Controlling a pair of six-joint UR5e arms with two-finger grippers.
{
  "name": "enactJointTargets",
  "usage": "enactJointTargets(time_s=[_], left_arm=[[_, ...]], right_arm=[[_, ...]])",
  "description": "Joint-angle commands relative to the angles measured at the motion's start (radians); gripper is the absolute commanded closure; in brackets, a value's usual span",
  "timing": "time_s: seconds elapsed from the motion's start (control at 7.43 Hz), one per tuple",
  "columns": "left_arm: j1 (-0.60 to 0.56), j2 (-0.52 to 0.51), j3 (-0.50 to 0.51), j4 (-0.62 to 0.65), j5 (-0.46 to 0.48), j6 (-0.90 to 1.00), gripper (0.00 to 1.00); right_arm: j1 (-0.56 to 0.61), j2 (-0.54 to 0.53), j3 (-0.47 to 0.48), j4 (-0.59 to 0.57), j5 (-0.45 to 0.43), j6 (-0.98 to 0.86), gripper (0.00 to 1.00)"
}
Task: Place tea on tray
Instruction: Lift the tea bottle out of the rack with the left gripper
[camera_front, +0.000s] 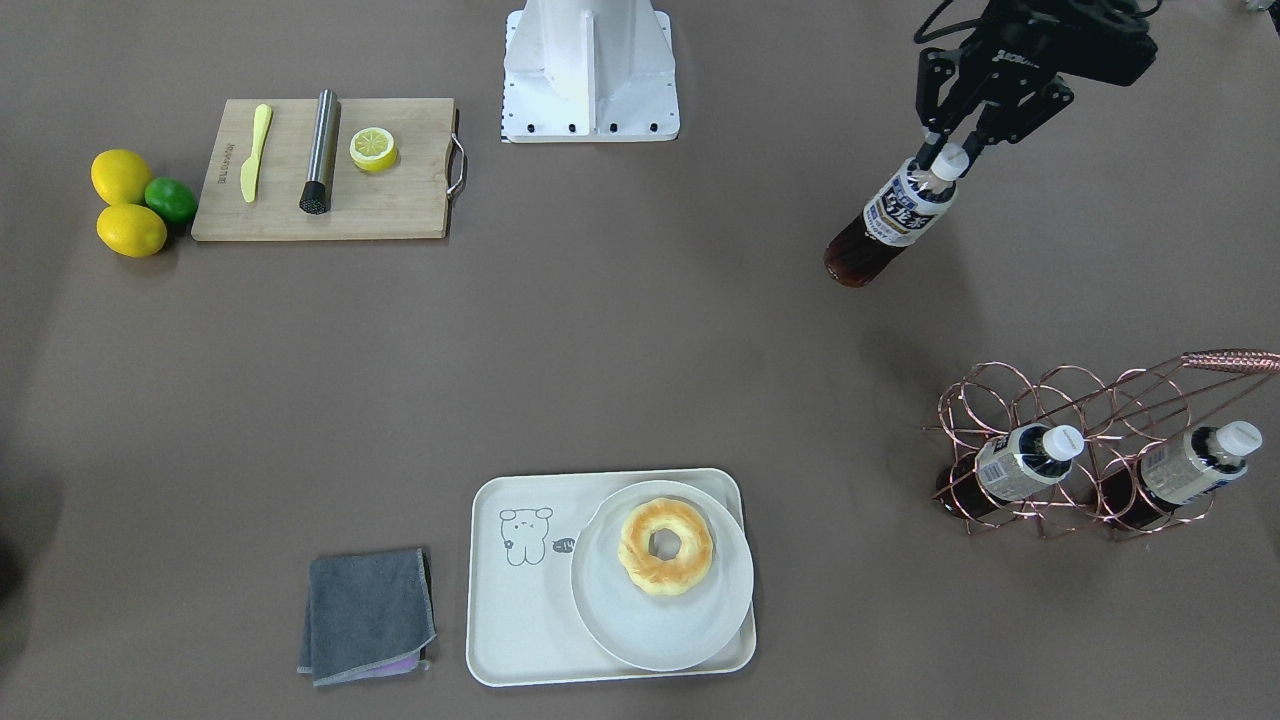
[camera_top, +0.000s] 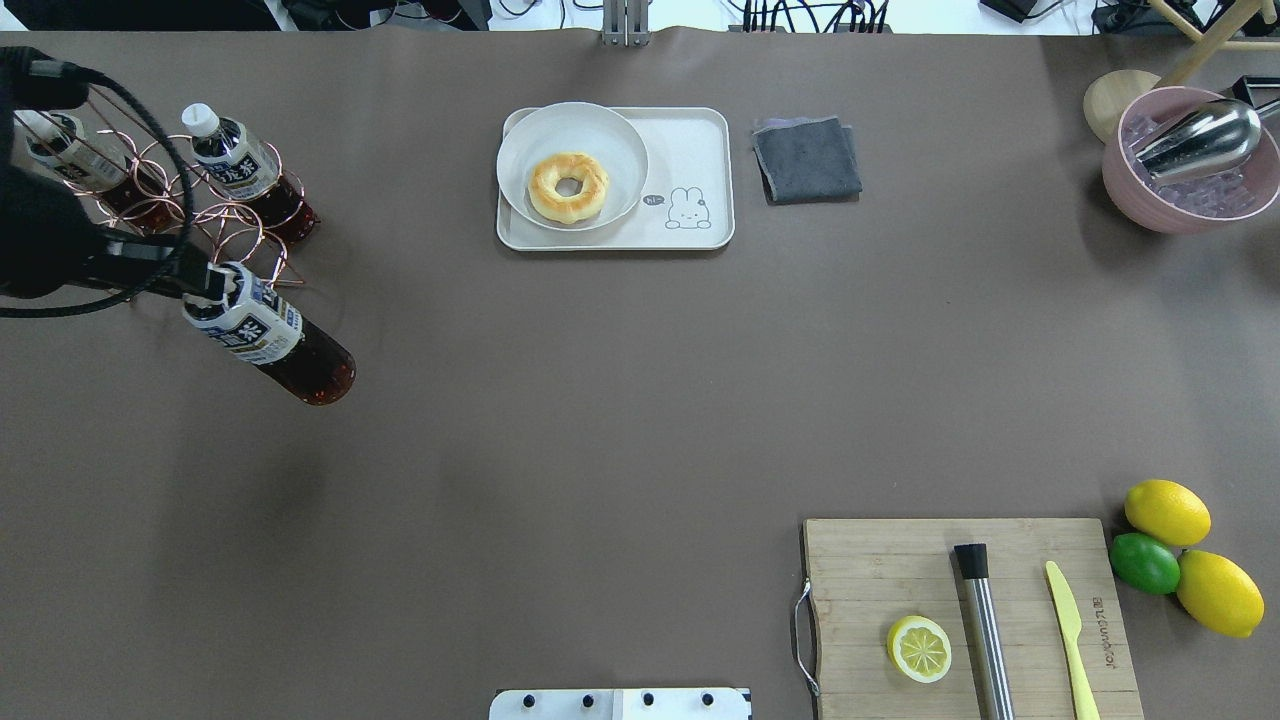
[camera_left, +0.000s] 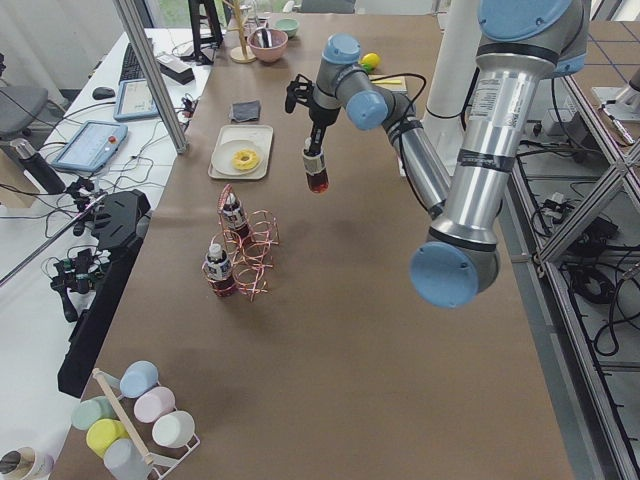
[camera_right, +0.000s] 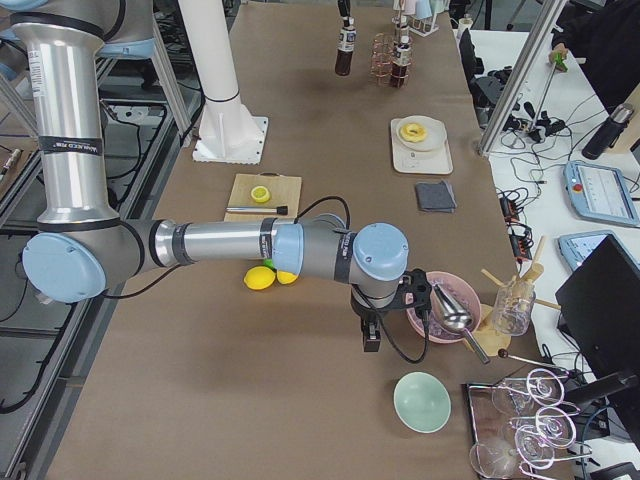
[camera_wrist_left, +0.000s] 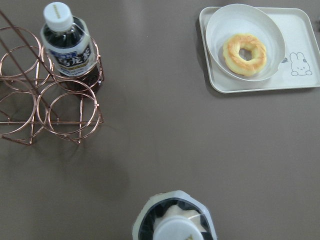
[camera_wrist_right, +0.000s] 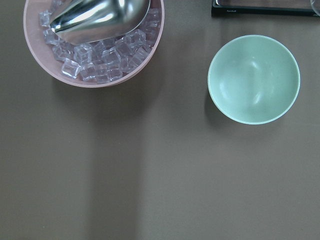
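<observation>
My left gripper (camera_front: 950, 150) is shut on the white cap of a tea bottle (camera_front: 890, 225) and holds it hanging above the table, as the overhead view (camera_top: 265, 340) and the left wrist view (camera_wrist_left: 175, 222) also show. Two more tea bottles (camera_front: 1025, 460) (camera_front: 1195, 462) stand in a copper wire rack (camera_front: 1080, 400). The cream tray (camera_front: 520, 620) with a cartoon sits across the table, well apart from the held bottle. A white plate (camera_front: 660, 620) with a doughnut (camera_front: 665, 547) fills half of it. My right gripper (camera_right: 371, 340) is empty and shows only in the exterior right view, so I cannot tell whether it is open or shut.
A grey cloth (camera_front: 368, 615) lies beside the tray. A wooden cutting board (camera_front: 400, 200) holds a knife, a steel muddler and half a lemon, with lemons and a lime (camera_front: 130, 205) beside it. A pink ice bowl (camera_top: 1190, 170) and a green bowl (camera_wrist_right: 253, 78) sit near my right arm.
</observation>
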Motion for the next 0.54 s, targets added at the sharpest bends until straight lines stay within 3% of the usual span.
enactJointTargets(time_s=[0.0,0.4], left_arm=[[0.103,-0.362,0.051,0.362,0.109,-0.060,1.00],[0.269,-0.551,0.208,0.364,0.251,-0.203,1.00]], right_arm=[[0.007,-0.005,-0.008,0.000,-0.001,-0.002,0.00],[0.016,-0.013,-0.007,0.000,-0.001,-0.005,0.00]])
